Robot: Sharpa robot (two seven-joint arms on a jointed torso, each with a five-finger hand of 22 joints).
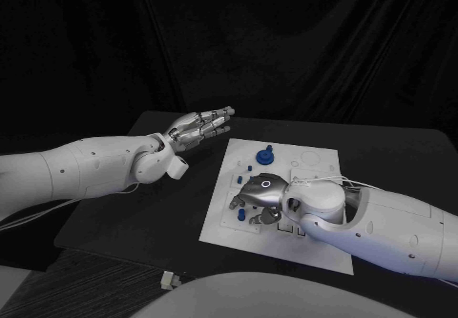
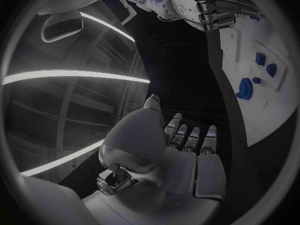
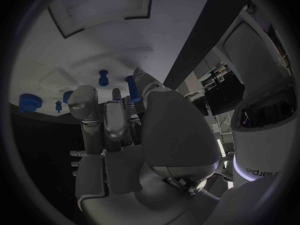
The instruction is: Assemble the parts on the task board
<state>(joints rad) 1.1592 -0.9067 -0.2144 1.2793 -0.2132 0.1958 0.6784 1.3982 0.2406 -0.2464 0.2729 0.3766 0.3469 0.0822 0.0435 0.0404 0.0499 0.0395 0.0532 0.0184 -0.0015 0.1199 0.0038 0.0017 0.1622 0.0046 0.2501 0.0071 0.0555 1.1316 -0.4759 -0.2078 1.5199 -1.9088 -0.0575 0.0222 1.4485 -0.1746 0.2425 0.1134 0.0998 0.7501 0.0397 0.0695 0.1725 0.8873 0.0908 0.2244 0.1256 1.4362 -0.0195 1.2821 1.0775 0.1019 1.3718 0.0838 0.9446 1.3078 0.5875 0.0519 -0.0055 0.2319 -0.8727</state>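
The white task board lies mid-table. A blue gear-like part stands near its far edge, and small blue parts sit along its left side. My right hand hovers over the board's near left area with its fingers curled down. In the right wrist view a long blue peg sits between the thumb and a fingertip of the right hand; another blue peg and the gear stand beyond. My left hand is off the board's far left corner, fingers straight and holding nothing.
The black table has bare room left of the board. In the left wrist view, the flat left hand faces the board with the blue gear; the right hand is over it.
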